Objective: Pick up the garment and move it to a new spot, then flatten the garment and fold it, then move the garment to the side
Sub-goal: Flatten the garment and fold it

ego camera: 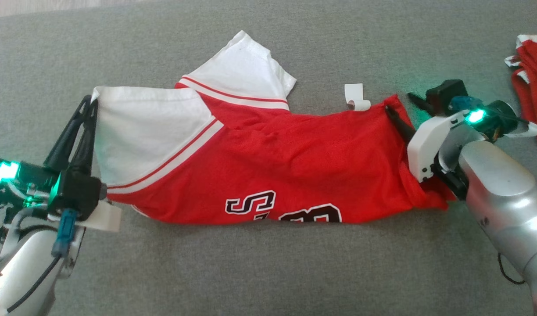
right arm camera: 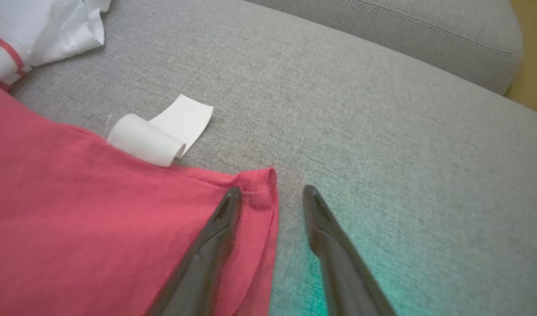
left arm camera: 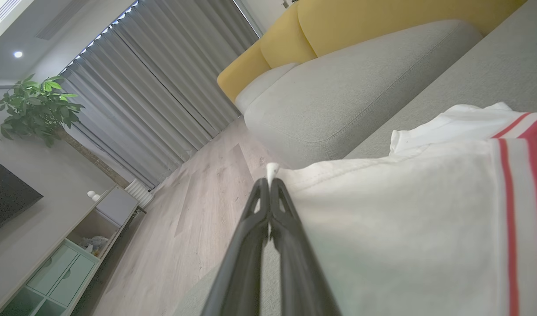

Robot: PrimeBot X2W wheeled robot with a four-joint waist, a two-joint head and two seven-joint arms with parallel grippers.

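Left gripper (left arm camera: 269,184) jaws pinching jersey (ego camera: 295,158) sleeve (left arm camera: 382,219), right gripper (right arm camera: 272,192) jaws apart astride hem (right arm camera: 260,183), lettering (ego camera: 251,204) half hidden

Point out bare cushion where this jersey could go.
Widest bare strip: cushion below the jersey in the head view. Another lies above the white sleeve. Crowded: the right end, with right gripper, white label and a second red garment.

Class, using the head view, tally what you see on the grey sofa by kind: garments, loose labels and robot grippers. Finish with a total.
Garments: 2, the jersey and a red garment at the right edge
Labels: 1, a curled white label
Grippers: 2, the left gripper and the right gripper
Total: 5
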